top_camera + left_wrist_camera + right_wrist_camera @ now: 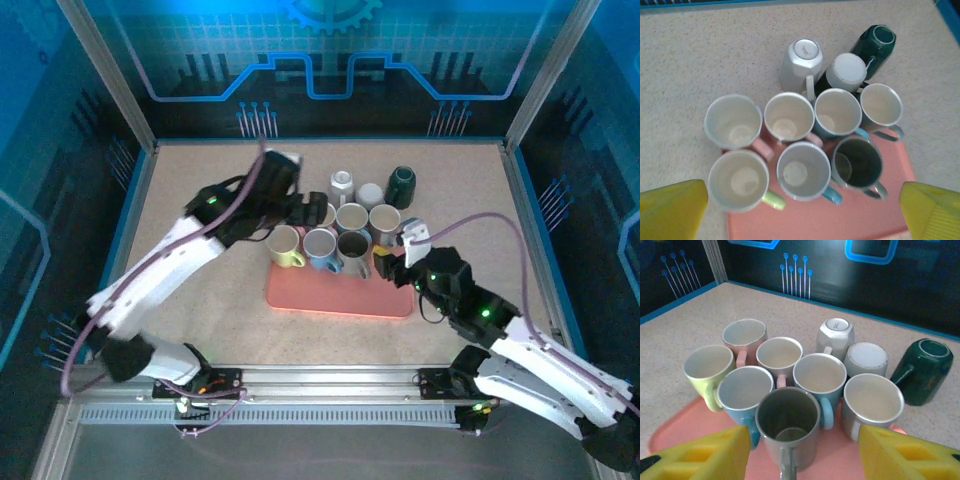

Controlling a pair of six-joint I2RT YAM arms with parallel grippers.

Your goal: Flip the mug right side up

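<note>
Three mugs stand bottom-up on the table behind the tray: a white faceted one (pixel 341 183) (pixel 800 62) (pixel 836 335), a dark one with a white base (pixel 370 193) (pixel 847 72) (pixel 866 357) and a dark green one (pixel 401 183) (pixel 874 42) (pixel 922 370). My left gripper (pixel 305 210) (pixel 802 212) hovers open above the upright mugs. My right gripper (pixel 392 265) (pixel 800 457) is part open at the tray's near right, facing a grey mug (pixel 788 427). Neither holds anything.
A salmon tray (pixel 340 298) (pixel 815 220) carries several upright mugs, among them a yellow-green one (pixel 285 245), a blue one (pixel 320 245) and the grey one (pixel 353 248). Speckled tabletop lies open left and right of the tray. Blue walls enclose the table.
</note>
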